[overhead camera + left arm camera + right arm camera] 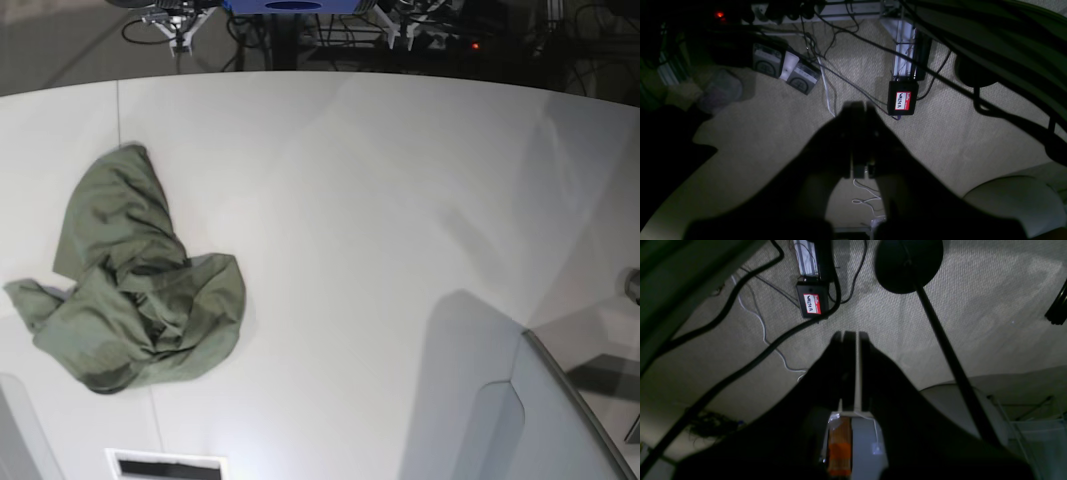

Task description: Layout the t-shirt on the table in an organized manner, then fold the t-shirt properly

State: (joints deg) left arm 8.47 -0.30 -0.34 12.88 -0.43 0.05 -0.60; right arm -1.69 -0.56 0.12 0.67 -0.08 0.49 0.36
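Observation:
The olive-green t-shirt (pixel 140 290) lies crumpled in a heap on the left part of the white table (pixel 380 200), bunched and folded over itself. Both grippers show at the top edge of the base view. In the left wrist view my left gripper (pixel 858 106) is a dark shape with its fingers pressed together, hanging over carpeted floor with nothing between them. My right gripper (pixel 856 335) likewise has its fingers together over the floor, holding nothing. The t-shirt is out of view in both wrist views.
A grey angled panel (pixel 560 420) stands at the table's lower right. On the carpet lie black cables (pixel 740 366), a black box with a red-and-white name label (pixel 902 100) (pixel 811 303), and a round black stand base with a pole (pixel 908 263).

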